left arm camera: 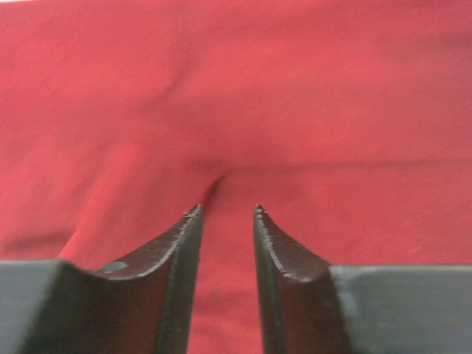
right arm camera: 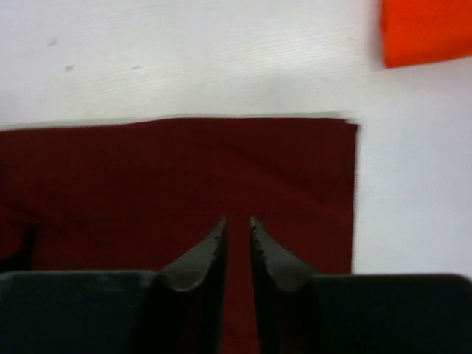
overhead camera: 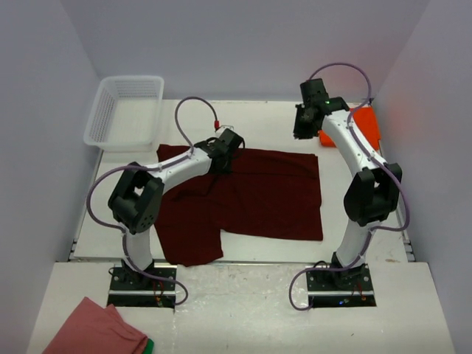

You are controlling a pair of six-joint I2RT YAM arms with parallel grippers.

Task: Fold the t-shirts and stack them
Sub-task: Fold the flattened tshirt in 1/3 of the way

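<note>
A dark maroon t-shirt (overhead camera: pixel 258 195) lies spread across the middle of the table, one sleeve hanging toward the near edge. My left gripper (overhead camera: pixel 225 156) is low over its back left part. In the left wrist view the jaws (left arm camera: pixel 227 210) stand apart, with red fabric (left arm camera: pixel 295 88) filling the view and a crease running up to the tips. My right gripper (overhead camera: pixel 304 127) hovers above the shirt's back right corner (right arm camera: pixel 324 147). Its jaws (right arm camera: pixel 237 220) are open only by a narrow slit, with nothing between them. A folded bright orange t-shirt (overhead camera: pixel 366 122) (right arm camera: pixel 428 29) lies at the back right, partly hidden by the right arm.
A white plastic basket (overhead camera: pixel 125 110) stands at the back left corner. A salmon-pink cloth with a green edge (overhead camera: pixel 96 330) lies on the near ledge, left of the left arm's base. White walls close in on both sides.
</note>
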